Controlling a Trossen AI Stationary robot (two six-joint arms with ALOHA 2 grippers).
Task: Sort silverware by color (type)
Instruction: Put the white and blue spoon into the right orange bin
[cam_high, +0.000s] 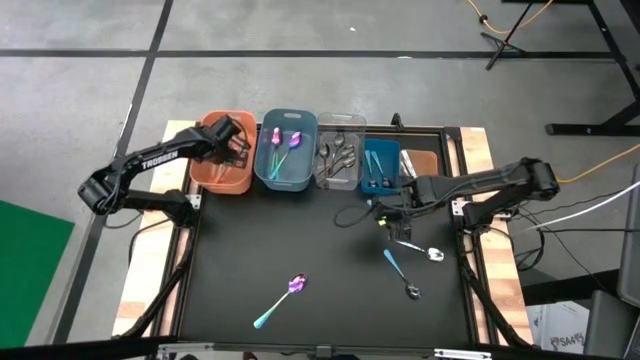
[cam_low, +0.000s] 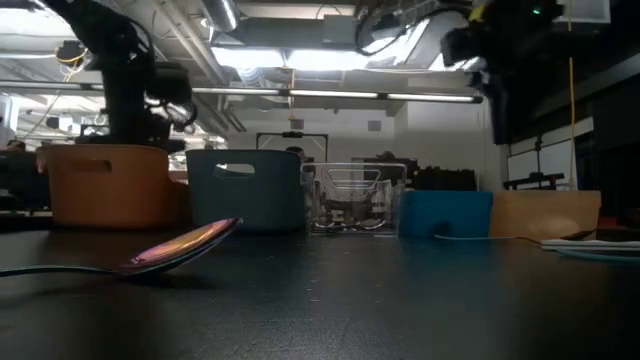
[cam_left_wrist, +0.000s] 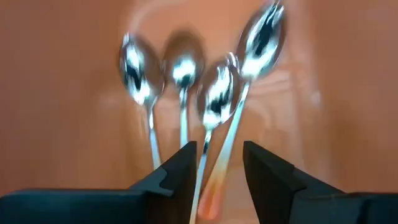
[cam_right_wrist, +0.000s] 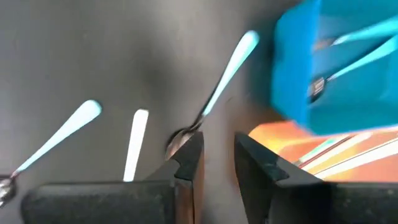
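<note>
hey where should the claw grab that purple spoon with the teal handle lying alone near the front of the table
Grip the purple spoon mid-handle, on the slim teal shaft, coming straight down from above with the fingers across it. It lies flat and diagonal on the black table, bowl toward the bins, with open space around it. The low view shows its bowl domed and likely slippery.

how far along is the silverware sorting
Mostly done: silver spoons lie in the orange bin, purple spoons in the grey-blue bin. In hand: nothing; the left pincer hangs open over the orange bin, the right pincer open above the table. Left: one purple spoon, two blue-handled spoons and one silver spoon on the table.
</note>
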